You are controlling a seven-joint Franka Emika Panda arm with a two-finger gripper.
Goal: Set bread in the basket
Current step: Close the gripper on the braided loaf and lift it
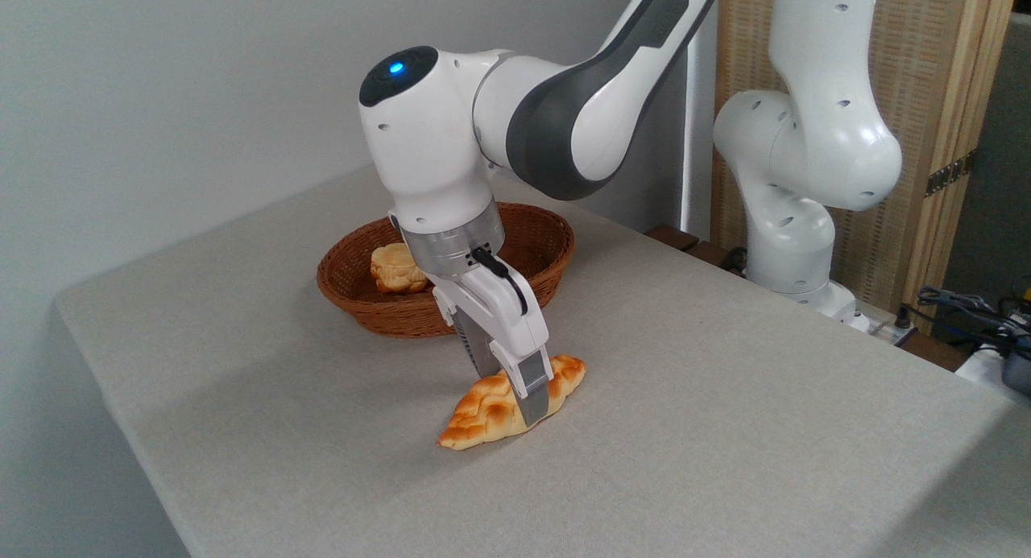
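One gripper [522, 397] straddles the braided loaf [511, 403] mid-length, near finger down its front side; jaws are still open around it, and contact isn't fully visible. Loaf lies flat on the table [725, 429], just in front of the basket [538, 252]. Round bun [396, 269] sits inside the basket, left part. Step judged: grasp. Next: close jaws, lift clear, carry back over the rim, release beside the bun.

The bread [487, 413] looks shiny and lumpy. Behind it, the basket [540, 244] is rough woven wicker. The table [725, 429] under the bread is dull grey cloth.
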